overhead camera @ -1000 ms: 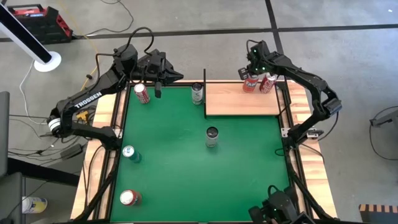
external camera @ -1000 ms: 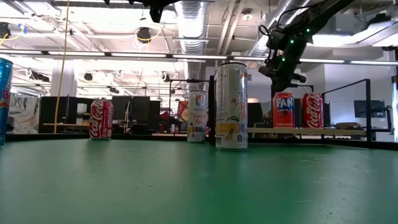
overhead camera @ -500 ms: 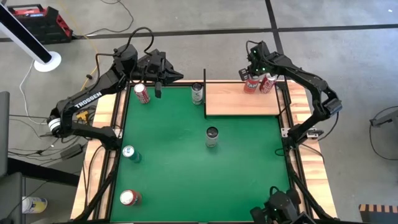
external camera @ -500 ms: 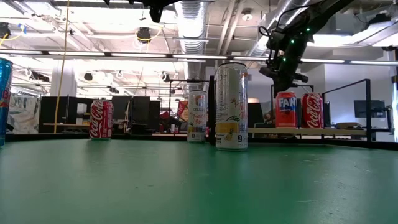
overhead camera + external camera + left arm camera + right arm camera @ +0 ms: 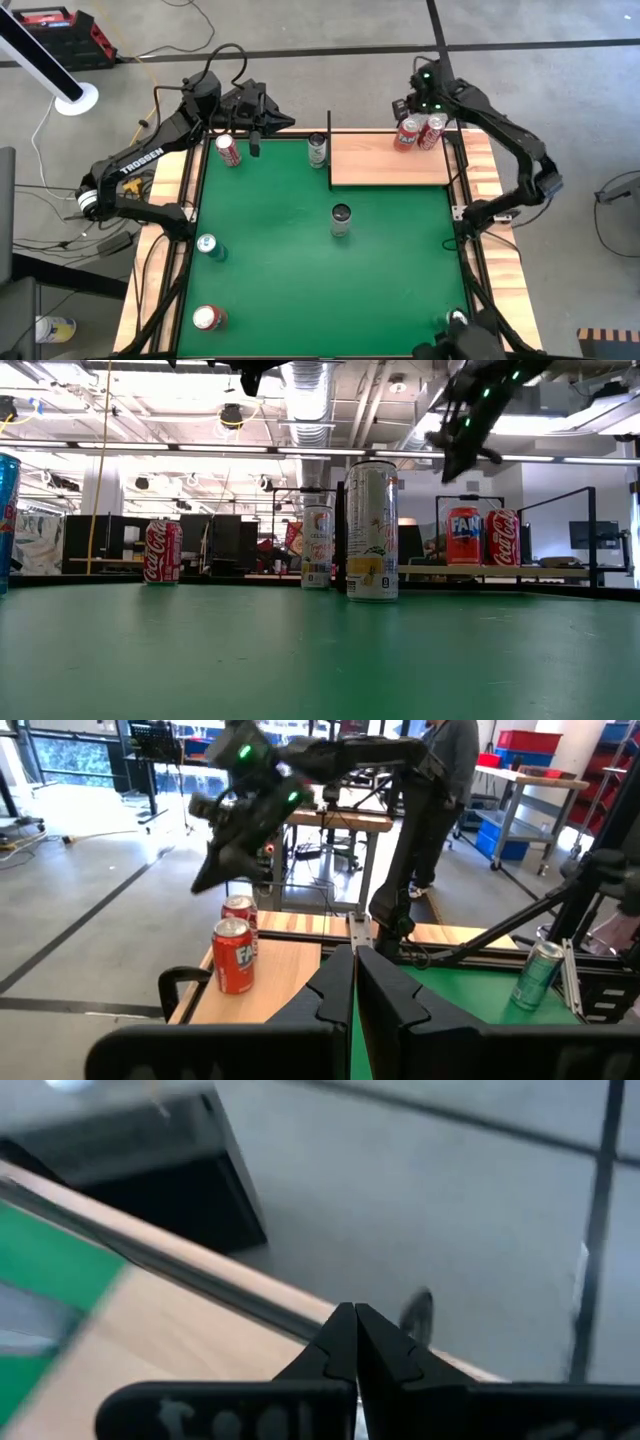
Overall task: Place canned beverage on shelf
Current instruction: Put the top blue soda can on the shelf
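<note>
From where the low camera sits, the nearest things are cans standing loose on the green table (image 5: 270,280): a red can (image 5: 208,318) at the near left corner, a teal can (image 5: 208,245) a little farther in, and a tall pale can (image 5: 341,218) upright near the middle. Behind them a white can (image 5: 318,148) stands just beside the black upright at the shelf's edge, and another red can (image 5: 228,149) stands at the far left.

There the left end effector (image 5: 254,143) hangs near that far red can, its fingers pressed together on nothing; that arm looks parked.

Farther back, the shelf (image 5: 385,165) carries two cans at its far right corner: an orange-soda can (image 5: 461,536) and a cola can (image 5: 503,537), upright, side by side and close to touching. The right end effector (image 5: 452,468) is above them, clear of both, tilted and blurred in the low view. Its fingers meet, pinching nothing, as its own wrist view shows.

My reading is that a placing step is finished and the right arm is clearing away. Next it would need to swing across to one of the loose cans, likely the tall pale one or the white one, spread its fingers, come down around it squarely and lift without tipping it.
</note>
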Tool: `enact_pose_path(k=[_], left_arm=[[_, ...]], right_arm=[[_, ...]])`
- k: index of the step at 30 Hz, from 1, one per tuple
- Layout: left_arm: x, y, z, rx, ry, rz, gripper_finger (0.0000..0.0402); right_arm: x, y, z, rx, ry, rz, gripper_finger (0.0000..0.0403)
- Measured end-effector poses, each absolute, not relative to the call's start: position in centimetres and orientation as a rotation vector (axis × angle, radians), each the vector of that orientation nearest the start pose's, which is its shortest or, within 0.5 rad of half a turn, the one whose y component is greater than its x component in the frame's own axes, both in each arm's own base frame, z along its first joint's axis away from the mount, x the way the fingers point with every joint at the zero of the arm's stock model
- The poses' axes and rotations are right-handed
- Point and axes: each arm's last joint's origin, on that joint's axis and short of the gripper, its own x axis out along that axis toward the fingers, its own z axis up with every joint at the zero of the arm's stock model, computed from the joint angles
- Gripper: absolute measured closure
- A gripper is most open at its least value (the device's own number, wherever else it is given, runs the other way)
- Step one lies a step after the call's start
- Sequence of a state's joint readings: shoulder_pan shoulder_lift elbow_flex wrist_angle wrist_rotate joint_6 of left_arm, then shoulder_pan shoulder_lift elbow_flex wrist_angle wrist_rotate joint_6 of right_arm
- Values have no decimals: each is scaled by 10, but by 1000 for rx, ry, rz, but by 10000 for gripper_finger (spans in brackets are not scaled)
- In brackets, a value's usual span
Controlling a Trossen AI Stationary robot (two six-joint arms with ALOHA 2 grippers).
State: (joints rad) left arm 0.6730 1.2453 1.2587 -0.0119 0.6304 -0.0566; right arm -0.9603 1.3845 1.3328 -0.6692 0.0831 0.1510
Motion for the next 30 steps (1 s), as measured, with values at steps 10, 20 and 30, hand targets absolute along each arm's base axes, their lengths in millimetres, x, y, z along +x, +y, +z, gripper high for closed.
enact_pose_path(k=[10, 20, 30], left_arm=[[228, 148, 423, -1, -56, 78, 402], [269, 128, 410, -11, -57, -21, 402], [326, 69, 369, -68, 97, -251, 402]], right_arm=[[153, -148, 406, 426, 397, -758, 380], [162, -57, 423, 329, 395, -343, 379], [172, 3, 400, 250, 549, -55, 378]])
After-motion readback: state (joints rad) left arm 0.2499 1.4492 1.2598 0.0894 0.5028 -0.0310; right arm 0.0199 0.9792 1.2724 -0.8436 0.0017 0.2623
